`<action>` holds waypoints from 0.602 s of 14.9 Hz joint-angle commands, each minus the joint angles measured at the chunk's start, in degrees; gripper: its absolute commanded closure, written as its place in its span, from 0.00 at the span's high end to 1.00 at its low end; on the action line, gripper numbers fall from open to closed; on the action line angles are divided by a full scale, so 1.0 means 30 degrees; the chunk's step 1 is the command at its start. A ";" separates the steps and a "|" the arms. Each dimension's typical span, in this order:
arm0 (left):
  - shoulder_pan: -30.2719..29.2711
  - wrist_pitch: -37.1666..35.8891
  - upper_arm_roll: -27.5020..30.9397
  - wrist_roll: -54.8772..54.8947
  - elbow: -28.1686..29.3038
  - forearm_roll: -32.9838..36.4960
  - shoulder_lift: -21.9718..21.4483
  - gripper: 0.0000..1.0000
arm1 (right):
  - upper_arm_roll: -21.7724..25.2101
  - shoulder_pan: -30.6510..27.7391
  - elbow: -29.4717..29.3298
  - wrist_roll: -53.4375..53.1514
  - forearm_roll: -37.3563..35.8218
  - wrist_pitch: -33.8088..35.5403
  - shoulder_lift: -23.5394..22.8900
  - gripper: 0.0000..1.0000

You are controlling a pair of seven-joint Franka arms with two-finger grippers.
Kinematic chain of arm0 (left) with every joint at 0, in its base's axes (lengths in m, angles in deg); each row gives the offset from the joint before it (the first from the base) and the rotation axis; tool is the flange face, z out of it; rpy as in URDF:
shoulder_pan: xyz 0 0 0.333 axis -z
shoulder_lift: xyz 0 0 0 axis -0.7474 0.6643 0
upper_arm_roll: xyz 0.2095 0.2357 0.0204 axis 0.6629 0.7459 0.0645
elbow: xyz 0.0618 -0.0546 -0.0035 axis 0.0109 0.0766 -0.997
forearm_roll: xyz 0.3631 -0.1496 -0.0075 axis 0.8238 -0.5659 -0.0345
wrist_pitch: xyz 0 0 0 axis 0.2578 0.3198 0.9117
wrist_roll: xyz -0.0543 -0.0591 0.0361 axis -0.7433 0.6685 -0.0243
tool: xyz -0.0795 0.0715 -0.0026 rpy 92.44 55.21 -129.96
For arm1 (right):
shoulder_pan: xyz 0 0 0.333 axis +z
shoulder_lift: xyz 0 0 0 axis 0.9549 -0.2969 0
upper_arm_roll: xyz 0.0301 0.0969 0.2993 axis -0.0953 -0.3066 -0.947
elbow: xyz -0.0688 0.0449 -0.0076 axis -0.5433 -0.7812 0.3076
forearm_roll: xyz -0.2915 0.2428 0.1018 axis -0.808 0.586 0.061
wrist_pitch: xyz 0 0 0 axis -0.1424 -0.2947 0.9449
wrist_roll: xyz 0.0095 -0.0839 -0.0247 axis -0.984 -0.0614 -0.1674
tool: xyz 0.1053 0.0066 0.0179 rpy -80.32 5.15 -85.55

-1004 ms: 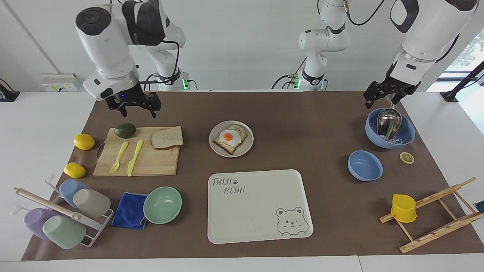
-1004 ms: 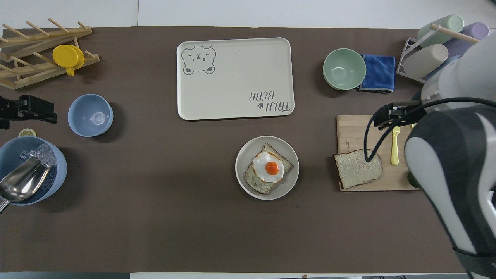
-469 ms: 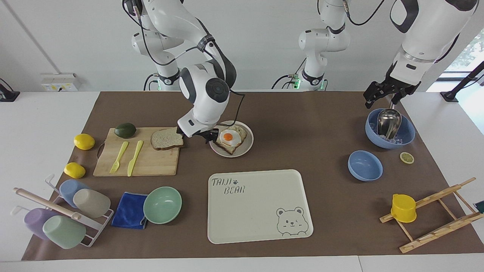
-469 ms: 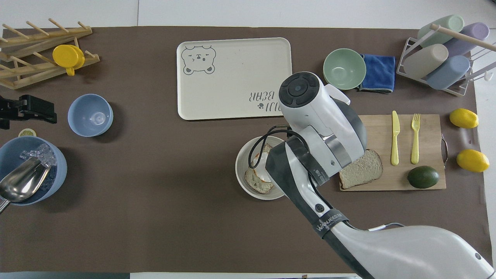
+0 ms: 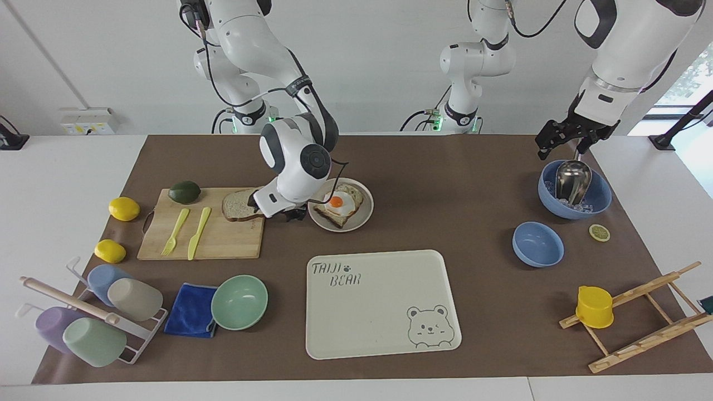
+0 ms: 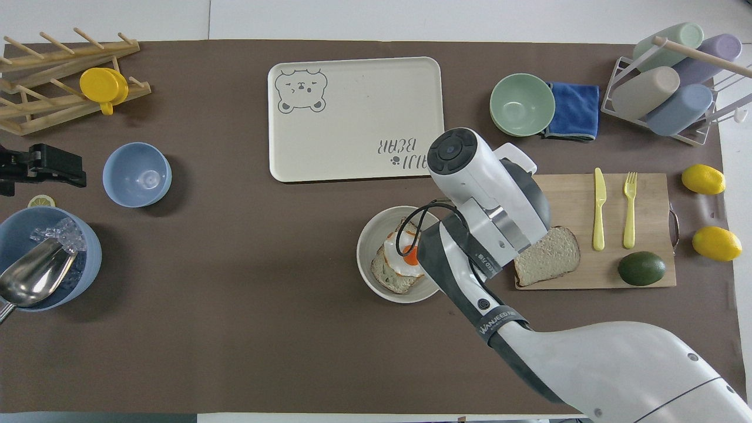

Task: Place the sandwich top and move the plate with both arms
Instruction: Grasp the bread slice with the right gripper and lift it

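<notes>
Brown mat [image 5: 445,184], speckled square sandwich top [image 5: 237,205]

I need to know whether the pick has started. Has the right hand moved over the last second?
Yes. The right hand came down from above the cutting board and now sits low between the bread slice and the plate.
</notes>
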 commanded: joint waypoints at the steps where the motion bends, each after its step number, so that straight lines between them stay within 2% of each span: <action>1: 0.0137 0.0272 0.0041 0.0163 0.0525 0.0305 -0.0377 1.00 | -0.0145 0.0975 0.1298 -0.2054 -0.0847 -0.0135 0.0078 1.00; 9: -0.0126 0.0154 0.0099 0.0075 0.0496 0.0305 -0.0406 1.00 | -0.0174 0.1008 0.2620 -0.1676 -0.2576 -0.0078 0.0548 1.00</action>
